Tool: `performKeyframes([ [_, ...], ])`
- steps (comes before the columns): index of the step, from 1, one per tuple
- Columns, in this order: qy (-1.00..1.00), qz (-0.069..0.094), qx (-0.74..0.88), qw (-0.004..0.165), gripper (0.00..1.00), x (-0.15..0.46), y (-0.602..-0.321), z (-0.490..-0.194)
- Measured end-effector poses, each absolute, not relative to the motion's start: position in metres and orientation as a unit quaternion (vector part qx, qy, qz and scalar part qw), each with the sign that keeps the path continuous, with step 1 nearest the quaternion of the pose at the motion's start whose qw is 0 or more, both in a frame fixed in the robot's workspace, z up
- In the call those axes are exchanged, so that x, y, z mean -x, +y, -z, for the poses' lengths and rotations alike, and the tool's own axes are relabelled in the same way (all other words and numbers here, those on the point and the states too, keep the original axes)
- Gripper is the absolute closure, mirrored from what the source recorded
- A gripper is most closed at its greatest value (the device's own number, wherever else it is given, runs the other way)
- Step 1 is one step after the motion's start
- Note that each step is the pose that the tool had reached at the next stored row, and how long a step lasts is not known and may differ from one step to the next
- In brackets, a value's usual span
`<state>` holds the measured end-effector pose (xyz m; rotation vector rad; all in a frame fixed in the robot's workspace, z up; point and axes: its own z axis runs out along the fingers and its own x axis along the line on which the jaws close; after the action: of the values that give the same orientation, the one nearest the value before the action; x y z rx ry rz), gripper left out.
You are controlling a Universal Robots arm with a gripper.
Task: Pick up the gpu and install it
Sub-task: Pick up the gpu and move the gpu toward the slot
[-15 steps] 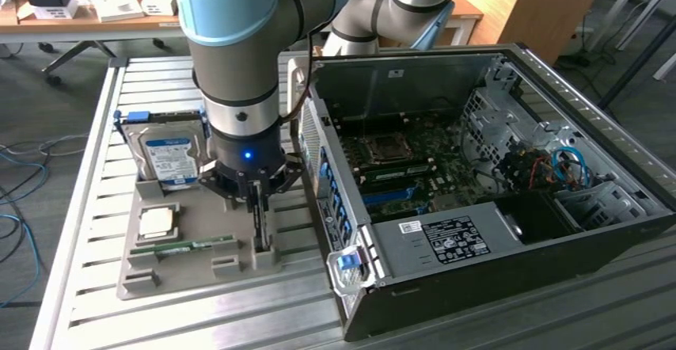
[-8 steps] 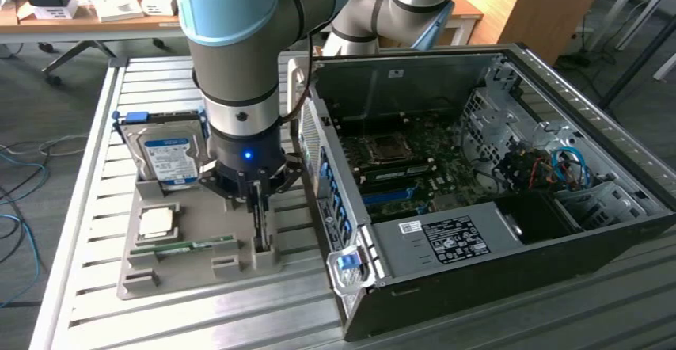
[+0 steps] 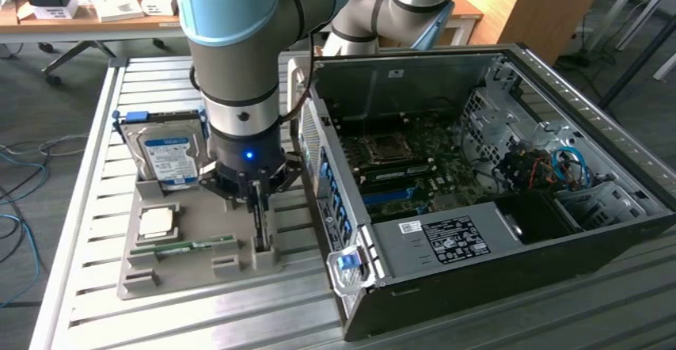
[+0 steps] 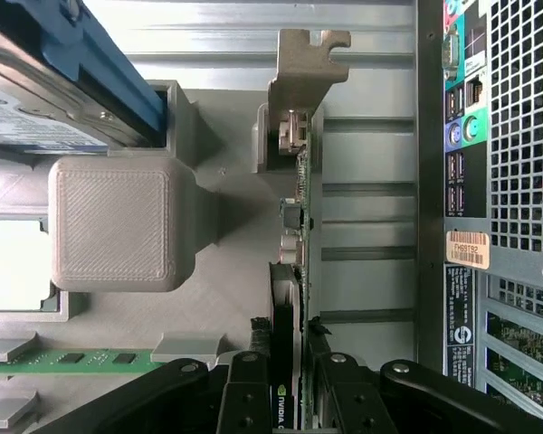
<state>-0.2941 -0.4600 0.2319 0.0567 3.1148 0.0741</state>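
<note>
Gpu (image 4: 288, 298) stands on edge in the gray holder (image 3: 142, 283), lower left of the exterior view; the gripper (image 4: 287, 327) fingers (image 4: 252, 371) pinch its flat sides, its long axis running between them.

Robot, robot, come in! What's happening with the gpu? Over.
Tool shut on gpu, gripping it from above. It stands on edge in gray holder. Open computer case close alongside. Over.

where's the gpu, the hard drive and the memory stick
gpu (image 4: 296, 217), wrist view, middle of the card's upturned edge
hard drive (image 3: 169, 158), exterior view, its blue-white label
memory stick (image 3: 196, 245), exterior view, middle of the green strip
</note>
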Motion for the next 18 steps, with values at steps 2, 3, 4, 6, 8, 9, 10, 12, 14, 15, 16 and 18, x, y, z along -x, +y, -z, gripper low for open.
performKeyframes([
  [2, 0.999, -0.024, -0.018, 0.013, 0.74, 0.294, -0.460, -0.232],
  [3, 0.999, -0.024, -0.018, 0.013, 0.74, 0.294, -0.460, -0.232],
  [4, 0.999, -0.024, -0.018, 0.013, 0.74, 0.294, -0.460, -0.233],
  [6, 0.999, -0.024, -0.018, 0.013, 0.74, 0.294, -0.460, -0.237],
  [8, 0.999, -0.024, -0.018, 0.013, 0.74, 0.294, -0.460, -0.242],
  [9, 0.999, -0.024, -0.018, 0.013, 0.74, 0.294, -0.460, -0.246],
  [10, 0.999, -0.024, -0.018, 0.013, 0.74, 0.294, -0.460, -0.253],
  [12, 0.999, -0.024, -0.018, 0.013, 0.74, 0.294, -0.460, -0.262],
  [14, 0.999, -0.024, -0.018, 0.013, 0.74, 0.294, -0.460, -0.271],
  [15, 0.999, -0.024, -0.018, 0.013, 0.74, 0.294, -0.460, -0.275],
  [16, 0.999, -0.024, -0.018, 0.013, 0.74, 0.294, -0.460, -0.280],
  [18, 0.999, -0.024, -0.018, 0.013, 0.74, 0.294, -0.460, -0.289],
])
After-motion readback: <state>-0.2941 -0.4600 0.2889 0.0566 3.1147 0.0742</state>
